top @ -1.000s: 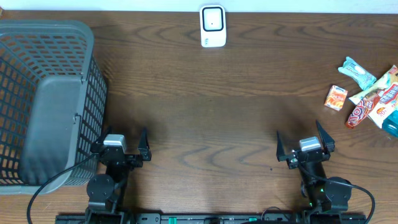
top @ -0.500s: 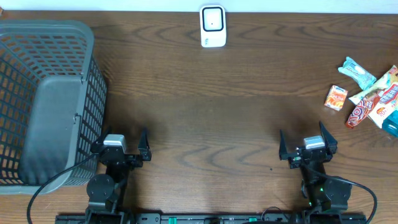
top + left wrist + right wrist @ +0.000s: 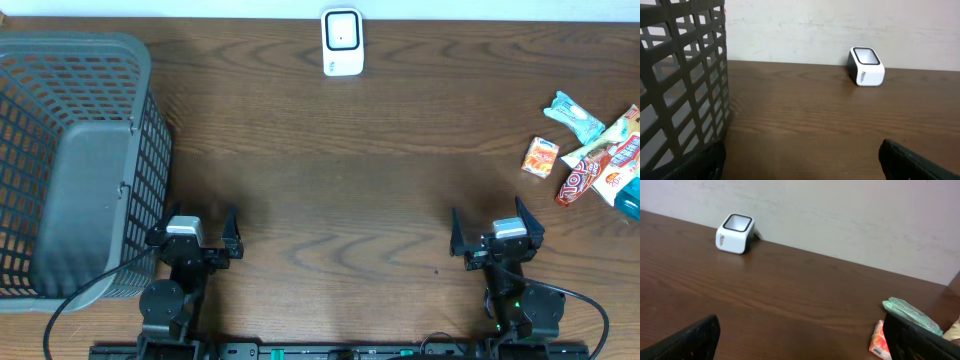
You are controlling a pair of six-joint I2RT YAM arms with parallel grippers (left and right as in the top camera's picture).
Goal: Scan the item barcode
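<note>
A white barcode scanner (image 3: 342, 42) with a dark window stands at the table's back edge, seen also in the left wrist view as the scanner (image 3: 866, 73) and in the right wrist view as the scanner (image 3: 735, 233). Snack items lie at the right edge: a small orange packet (image 3: 540, 157), a pale green wrapper (image 3: 574, 115) and a red bar (image 3: 578, 181). My left gripper (image 3: 193, 233) is open near the front left, empty. My right gripper (image 3: 497, 232) is open near the front right, empty, with the orange packet (image 3: 880, 340) just beyond its right finger.
A large grey mesh basket (image 3: 75, 160) fills the left side, close to my left gripper; its wall (image 3: 682, 85) looms in the left wrist view. More wrapped snacks (image 3: 620, 160) sit at the far right edge. A pale wall runs behind the table.
My right gripper has shifted slightly to the right, toward the snack items. The left arm has not moved.
</note>
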